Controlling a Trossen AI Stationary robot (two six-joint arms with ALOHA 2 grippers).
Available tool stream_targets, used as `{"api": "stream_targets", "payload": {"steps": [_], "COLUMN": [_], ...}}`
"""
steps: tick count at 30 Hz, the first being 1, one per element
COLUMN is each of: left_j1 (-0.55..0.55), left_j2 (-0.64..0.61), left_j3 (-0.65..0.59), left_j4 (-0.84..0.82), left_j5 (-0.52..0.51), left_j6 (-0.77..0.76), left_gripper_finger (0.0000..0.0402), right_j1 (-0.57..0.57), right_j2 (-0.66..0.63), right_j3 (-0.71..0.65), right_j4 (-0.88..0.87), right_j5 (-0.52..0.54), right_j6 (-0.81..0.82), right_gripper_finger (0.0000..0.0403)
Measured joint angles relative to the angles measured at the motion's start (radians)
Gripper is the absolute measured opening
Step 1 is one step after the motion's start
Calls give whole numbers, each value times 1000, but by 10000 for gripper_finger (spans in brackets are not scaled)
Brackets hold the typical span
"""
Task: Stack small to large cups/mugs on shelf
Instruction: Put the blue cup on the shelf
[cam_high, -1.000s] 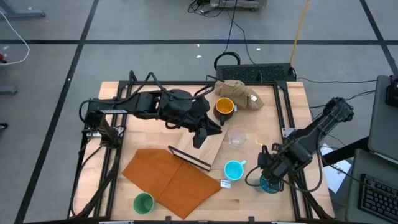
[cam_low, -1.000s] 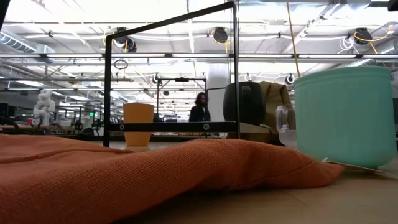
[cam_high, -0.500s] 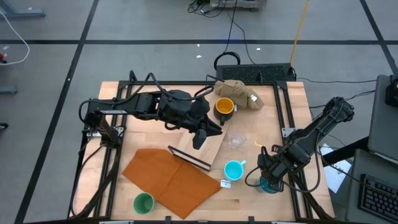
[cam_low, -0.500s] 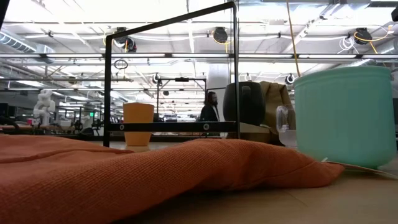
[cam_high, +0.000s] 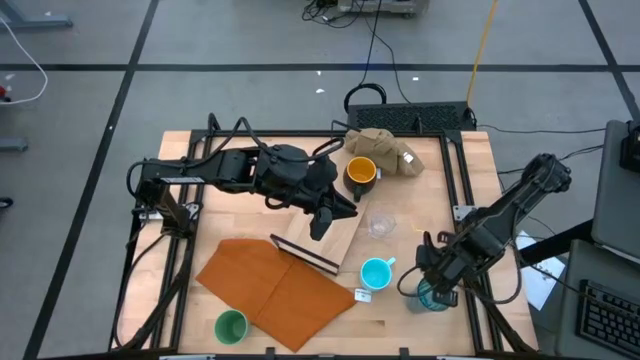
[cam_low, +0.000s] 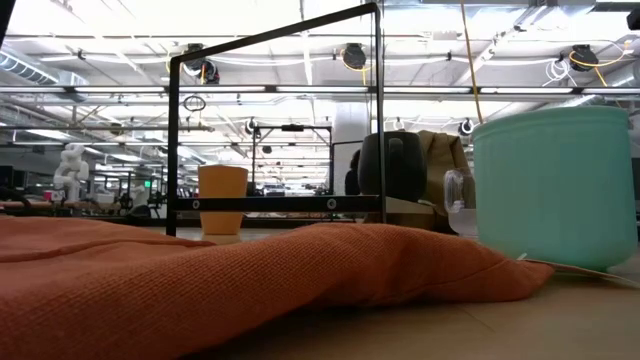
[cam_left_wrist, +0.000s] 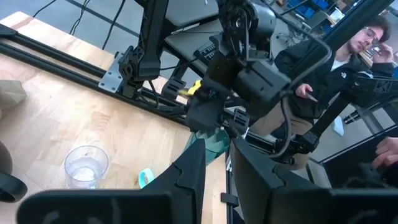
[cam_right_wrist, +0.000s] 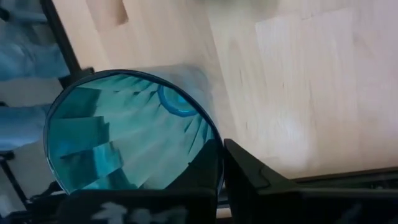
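Right gripper (cam_high: 432, 292) closed onto teal tumbler (cam_right_wrist: 124, 134) rim.

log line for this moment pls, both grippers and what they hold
right gripper: shut on teal tumbler rim, table's right front | left gripper: over shelf, holding nothing seen | shelf: dark mug with orange inside on it

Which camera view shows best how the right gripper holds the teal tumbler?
The right wrist view: the teal tumbler fills it, with the right gripper shut on its rim, one finger inside and one outside. The high view shows the tumbler mostly hidden under the arm. The left wrist view shows it far off. The low view does not show it.
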Motion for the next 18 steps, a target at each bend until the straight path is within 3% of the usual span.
{"api": "stream_targets", "payload": {"steps": [18], "left_j1": [0], "left_j2": [0], "left_j3": [0], "left_j4": [14], "left_j5": [56], "left_j6": [11], "left_gripper_finger": [80], "right_j1": [-10], "right_j2": [-282], "right_j3": [3], "right_j4": [153], "right_j5": [205], "right_j6": [62], "right_gripper_finger": [1]}}
